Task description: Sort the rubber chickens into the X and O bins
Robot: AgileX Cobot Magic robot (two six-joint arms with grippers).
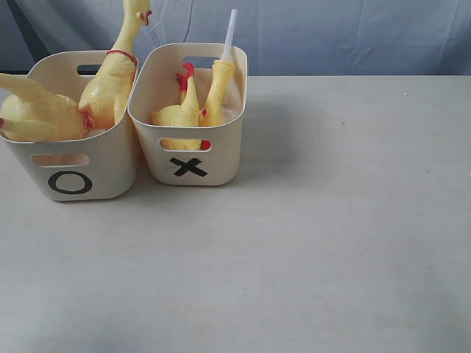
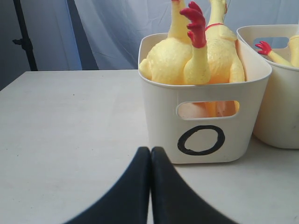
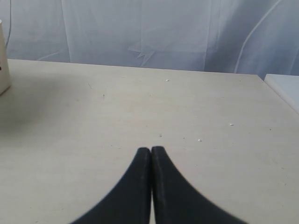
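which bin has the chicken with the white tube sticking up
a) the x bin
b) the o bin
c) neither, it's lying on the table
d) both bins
a: the white tube rises from a small chicken that sits inside the X bin, while the O bin holds only the large chickens.

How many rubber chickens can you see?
4: a large chicken lying and a long-necked chicken upright in the O bin; two smaller chickens in the X bin. More could hide underneath.
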